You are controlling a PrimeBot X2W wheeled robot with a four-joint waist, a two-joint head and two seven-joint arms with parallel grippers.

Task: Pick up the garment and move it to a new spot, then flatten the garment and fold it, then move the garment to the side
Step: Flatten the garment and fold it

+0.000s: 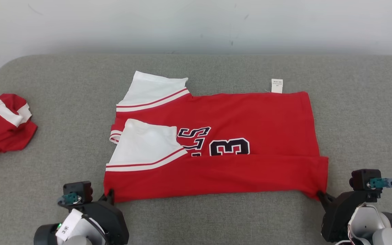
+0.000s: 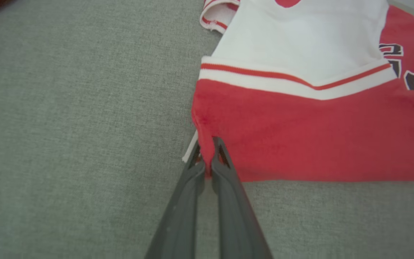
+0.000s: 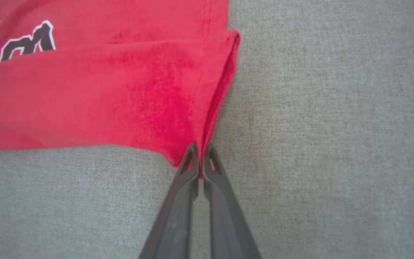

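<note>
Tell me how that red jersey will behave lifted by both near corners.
Probably floppy: the red jersey puckers where the fingers of the left gripper and right gripper pinch it. Its middle would likely sag between them, and the folded-in white sleeve may slide.

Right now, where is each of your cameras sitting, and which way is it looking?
Head view: on my head, looking forward and down at the red jersey on the grey surface; left gripper and right gripper show low.
Left wrist view: on my left wrist, looking along its dark fingers pinching one jersey corner.
Right wrist view: on my right wrist, likewise, the other corner.
Shared: all three see the jersey's number.
</note>
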